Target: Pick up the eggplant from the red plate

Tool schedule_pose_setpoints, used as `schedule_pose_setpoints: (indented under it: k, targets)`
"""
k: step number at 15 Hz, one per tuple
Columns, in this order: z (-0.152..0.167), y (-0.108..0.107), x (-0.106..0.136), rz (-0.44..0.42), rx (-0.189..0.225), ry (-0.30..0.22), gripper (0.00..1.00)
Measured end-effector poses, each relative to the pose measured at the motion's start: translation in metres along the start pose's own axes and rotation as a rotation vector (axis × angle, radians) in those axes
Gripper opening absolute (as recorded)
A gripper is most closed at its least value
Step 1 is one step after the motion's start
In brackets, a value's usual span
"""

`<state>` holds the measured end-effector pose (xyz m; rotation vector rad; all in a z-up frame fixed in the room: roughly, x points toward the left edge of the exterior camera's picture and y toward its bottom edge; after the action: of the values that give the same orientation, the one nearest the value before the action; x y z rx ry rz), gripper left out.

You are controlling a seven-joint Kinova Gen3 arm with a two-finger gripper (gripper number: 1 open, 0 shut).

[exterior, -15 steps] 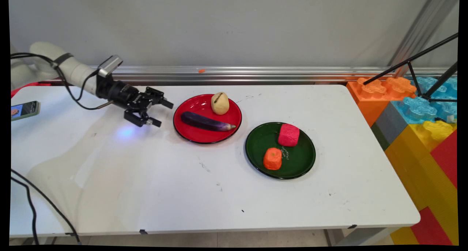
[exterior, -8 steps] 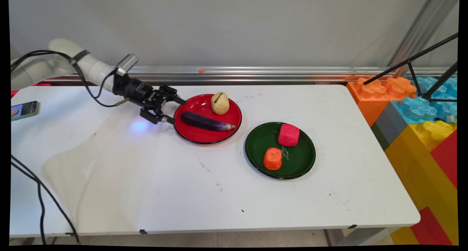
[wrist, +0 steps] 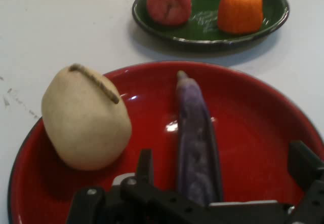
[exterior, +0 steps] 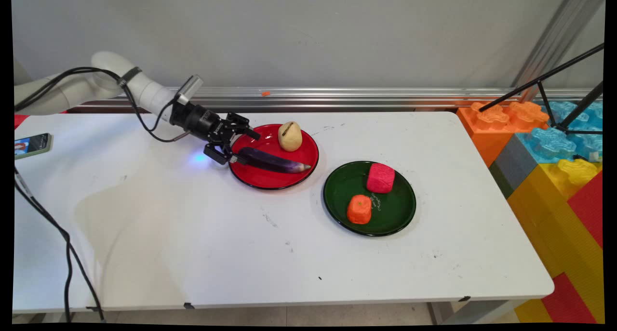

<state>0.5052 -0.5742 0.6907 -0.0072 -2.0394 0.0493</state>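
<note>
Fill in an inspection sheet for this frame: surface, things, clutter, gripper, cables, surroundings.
Surface: white table, scuffed.
Things: red plate holding purple eggplant and beige potato; green plate holding red piece and orange piece.
Clutter: phone at the left edge.
Gripper: gripper open, low over the red plate, fingers either side of the eggplant's end.
Cables: black cables hanging from the arm.
Surroundings: grey wall, metal rail, big toy bricks on the right.

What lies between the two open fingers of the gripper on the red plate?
The near end of the purple eggplant lies between the fingers of the open gripper on the red plate. The hand view shows this best.
</note>
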Motion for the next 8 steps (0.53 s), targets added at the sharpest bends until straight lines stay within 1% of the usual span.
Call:
schedule_pose_setpoints:
  k: [4,8]
  targets:
    - [0.011,-0.012,-0.007,0.026,-0.003,-0.025,1.00]
    - [0.016,-0.018,-0.010,0.046,-0.006,-0.038,1.00]
